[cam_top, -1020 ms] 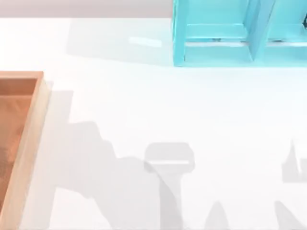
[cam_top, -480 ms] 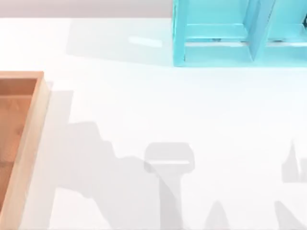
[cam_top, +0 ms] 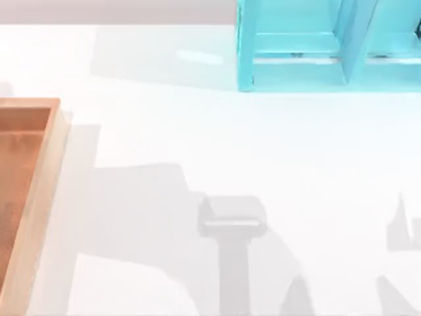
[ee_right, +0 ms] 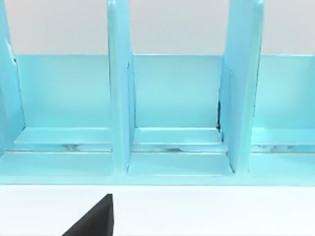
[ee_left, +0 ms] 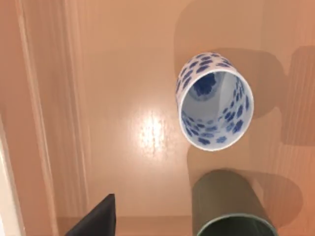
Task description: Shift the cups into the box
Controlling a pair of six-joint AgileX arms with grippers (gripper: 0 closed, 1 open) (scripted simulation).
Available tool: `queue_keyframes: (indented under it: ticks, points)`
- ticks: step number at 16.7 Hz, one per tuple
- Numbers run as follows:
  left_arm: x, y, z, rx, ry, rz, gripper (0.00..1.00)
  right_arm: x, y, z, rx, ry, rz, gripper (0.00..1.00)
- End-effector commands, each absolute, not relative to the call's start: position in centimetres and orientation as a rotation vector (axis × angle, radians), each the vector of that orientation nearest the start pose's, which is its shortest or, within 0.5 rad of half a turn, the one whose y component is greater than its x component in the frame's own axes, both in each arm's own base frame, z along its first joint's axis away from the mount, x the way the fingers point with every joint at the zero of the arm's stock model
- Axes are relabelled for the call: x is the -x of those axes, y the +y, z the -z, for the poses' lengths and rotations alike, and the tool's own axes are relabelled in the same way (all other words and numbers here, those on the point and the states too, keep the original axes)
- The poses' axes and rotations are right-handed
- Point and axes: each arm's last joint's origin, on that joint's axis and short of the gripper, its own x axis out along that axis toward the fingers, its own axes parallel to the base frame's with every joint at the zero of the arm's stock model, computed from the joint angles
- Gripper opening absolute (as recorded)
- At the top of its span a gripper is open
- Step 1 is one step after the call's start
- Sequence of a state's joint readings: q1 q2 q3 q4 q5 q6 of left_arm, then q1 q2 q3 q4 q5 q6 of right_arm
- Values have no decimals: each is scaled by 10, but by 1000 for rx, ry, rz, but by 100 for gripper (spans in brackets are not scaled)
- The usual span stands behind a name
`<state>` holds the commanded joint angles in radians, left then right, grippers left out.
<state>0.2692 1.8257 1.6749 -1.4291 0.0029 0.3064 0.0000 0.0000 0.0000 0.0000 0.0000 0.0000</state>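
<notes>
Cups sit inside the box (ee_left: pixel 123 98), side by side: the floral white cup (ee_left: pixel 215 101) upright, the olive-grey cup (ee_left: pixel 229 204) just beside it at six o'clock in our left wrist view. We cannot tell either gripper's finger state. Overhead, the box rim (cam_top: pixel 39 191) lies at nine o'clock; our right wrist faces the turquoise shelf (ee_right: pixel 167 113).
</notes>
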Motion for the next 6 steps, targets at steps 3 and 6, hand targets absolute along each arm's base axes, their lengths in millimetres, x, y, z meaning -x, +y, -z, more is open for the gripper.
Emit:
queue_keyframes:
  ticks: [3, 6]
  points:
    - [-325, 95, -309, -16, 1578, 24, 100, -106, -1, -160, 0, 0, 0, 100]
    - [-323, 95, -317, -14, 1577, 20, 100, -106, -1, -160, 0, 0, 0, 100]
